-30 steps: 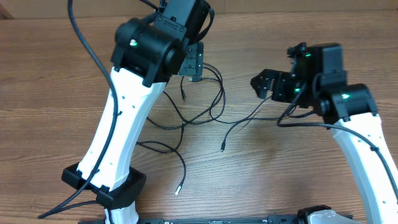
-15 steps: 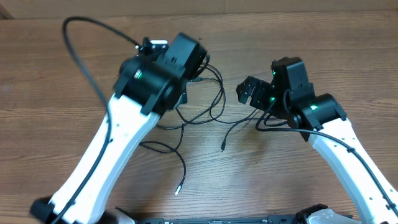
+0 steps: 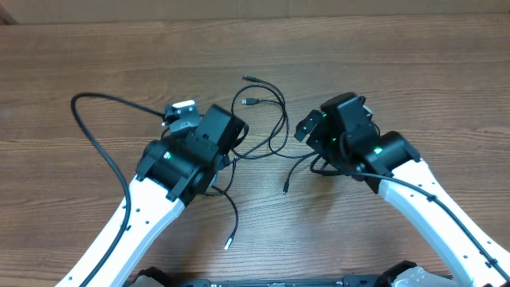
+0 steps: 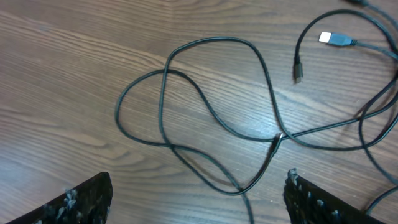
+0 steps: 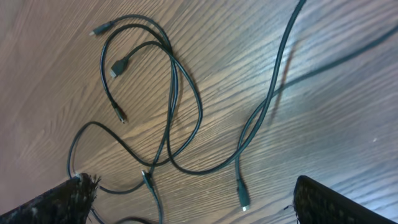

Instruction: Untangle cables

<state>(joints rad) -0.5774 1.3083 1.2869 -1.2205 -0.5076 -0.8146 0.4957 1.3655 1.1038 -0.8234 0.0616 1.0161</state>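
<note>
Cables (image 4: 278,138) lie crossed on the table (image 3: 80,64) at overhead centre; left gripper (image 4: 199,199) and right gripper (image 5: 196,199) hang above them, jaws wide apart, holding nothing, probably lining up which strand to grab.

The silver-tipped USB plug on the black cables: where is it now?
Overhead, the silver-tipped USB plug lies on the wooden table at the far end of the thin black cables, just nearer than a small dark plug.

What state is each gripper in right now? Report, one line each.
Left gripper: open, holding nothing; the cables lie loose below it.
Right gripper: open, holding nothing.
</note>
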